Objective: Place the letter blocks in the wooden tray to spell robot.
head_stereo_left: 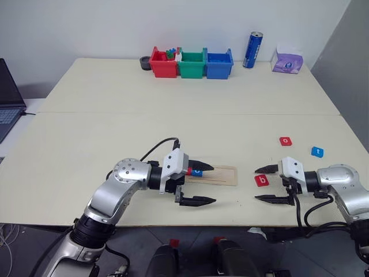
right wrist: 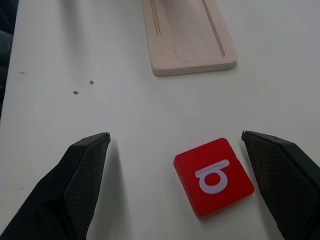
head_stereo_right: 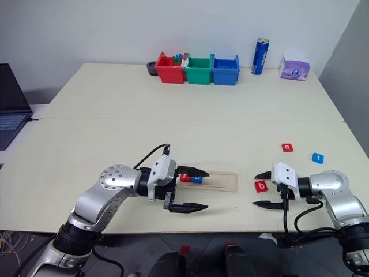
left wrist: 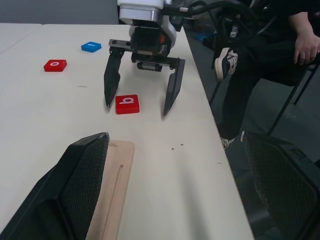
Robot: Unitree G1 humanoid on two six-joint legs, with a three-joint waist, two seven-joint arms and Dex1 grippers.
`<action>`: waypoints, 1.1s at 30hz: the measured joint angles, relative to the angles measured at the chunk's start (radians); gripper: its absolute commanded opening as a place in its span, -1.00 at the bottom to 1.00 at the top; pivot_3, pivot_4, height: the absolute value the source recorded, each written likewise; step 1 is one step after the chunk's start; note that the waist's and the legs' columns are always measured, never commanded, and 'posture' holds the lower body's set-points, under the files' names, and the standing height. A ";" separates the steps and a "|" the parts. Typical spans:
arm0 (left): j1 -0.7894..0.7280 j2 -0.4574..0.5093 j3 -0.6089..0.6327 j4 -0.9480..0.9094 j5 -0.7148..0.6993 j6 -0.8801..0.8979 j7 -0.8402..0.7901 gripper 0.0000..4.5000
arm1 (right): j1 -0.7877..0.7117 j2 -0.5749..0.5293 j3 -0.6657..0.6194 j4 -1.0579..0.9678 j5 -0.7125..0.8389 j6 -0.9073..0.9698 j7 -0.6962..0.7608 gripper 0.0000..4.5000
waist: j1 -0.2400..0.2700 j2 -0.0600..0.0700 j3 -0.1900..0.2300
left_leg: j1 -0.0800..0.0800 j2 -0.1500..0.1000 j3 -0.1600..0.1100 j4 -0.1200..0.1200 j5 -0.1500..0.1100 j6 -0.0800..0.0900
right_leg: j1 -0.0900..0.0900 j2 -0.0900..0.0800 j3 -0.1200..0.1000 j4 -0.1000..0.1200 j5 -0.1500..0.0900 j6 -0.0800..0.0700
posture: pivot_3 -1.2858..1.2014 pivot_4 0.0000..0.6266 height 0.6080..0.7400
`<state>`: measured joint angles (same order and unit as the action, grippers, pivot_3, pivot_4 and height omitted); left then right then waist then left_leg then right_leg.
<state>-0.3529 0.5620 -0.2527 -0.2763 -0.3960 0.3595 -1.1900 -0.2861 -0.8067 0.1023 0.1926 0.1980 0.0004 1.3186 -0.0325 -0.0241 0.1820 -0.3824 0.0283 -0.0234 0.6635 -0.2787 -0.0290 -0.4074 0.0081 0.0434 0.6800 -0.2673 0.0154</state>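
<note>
The wooden tray (head_stereo_left: 223, 175) lies near the table's front edge, with a red tile (head_stereo_left: 188, 171) and a blue tile (head_stereo_left: 198, 171) at its left end. My left gripper (head_stereo_left: 213, 184) stands open, its upper finger over those two tiles. To the right of the tray the red "b" block (head_stereo_left: 262, 180) lies flat on the table. It sits between the fingertips of my open right gripper (head_stereo_left: 257, 184) and nearer the far finger, as the right wrist view shows (right wrist: 214, 176). A red "o" block (head_stereo_left: 285, 141) and a blue "t" block (head_stereo_left: 317, 152) lie farther back right.
Red (head_stereo_left: 163, 63), green (head_stereo_left: 191, 64) and blue (head_stereo_left: 219, 64) bins stand at the table's back, with a blue can (head_stereo_left: 252, 50) and a tissue pack (head_stereo_left: 287, 60) beside them. A laptop (head_stereo_left: 8, 101) is at the far left. A seated person (left wrist: 300, 45) is beyond the table's front edge.
</note>
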 measured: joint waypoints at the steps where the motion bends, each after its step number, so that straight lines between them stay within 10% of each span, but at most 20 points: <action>1: 0.003 0.003 0.000 -0.004 0.000 0.001 0.000 1.00 | -0.006 0.005 0.001 0.012 -0.003 -0.009 0.000 0.99 | 0.000 0.000 0.000 | 0.000 0.000 0.000 0.000 0.000 0.000 | 0.000 0.000 0.000 0.000 0.000 0.000 | 0.03 -0.52 1.00; 10: 0.018 0.005 0.001 -0.014 -0.001 0.003 0.000 1.00 | -0.050 0.013 0.010 0.090 -0.019 -0.025 0.022 0.92 | 0.003 0.000 0.000 | 0.000 0.000 0.000 0.001 0.000 0.000 | 0.001 0.000 0.000 0.000 0.000 0.000 | 0.03 -0.52 1.00; 19: 0.012 -0.001 0.000 -0.008 -0.001 -0.003 -0.001 1.00 | -0.047 -0.025 0.000 0.103 -0.017 -0.023 0.038 -0.36 | 0.003 0.000 0.000 | 0.000 0.000 0.000 0.001 0.000 0.000 | 0.001 0.000 0.000 0.000 0.000 0.000 | 0.03 -0.52 1.00; 33: 0.066 0.131 0.102 -0.002 -0.021 -0.028 -0.042 1.00 | -0.177 0.129 0.020 -0.164 0.096 0.305 -0.045 -0.35 | -0.007 0.002 0.001 | 0.001 0.002 -0.003 0.001 0.000 0.000 | 0.001 0.001 0.000 0.001 0.001 -0.002 | 0.03 -0.52 1.00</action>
<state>-0.2866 0.6926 -0.1511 -0.2778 -0.4171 0.3315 -1.2323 -0.4631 -0.6778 0.1223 0.0283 0.2937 0.3058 1.2733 -0.0399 -0.0222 0.1830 -0.3811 0.0301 -0.0266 0.6640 -0.2785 -0.0293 -0.4065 0.0096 0.0430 0.6813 -0.2662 0.0136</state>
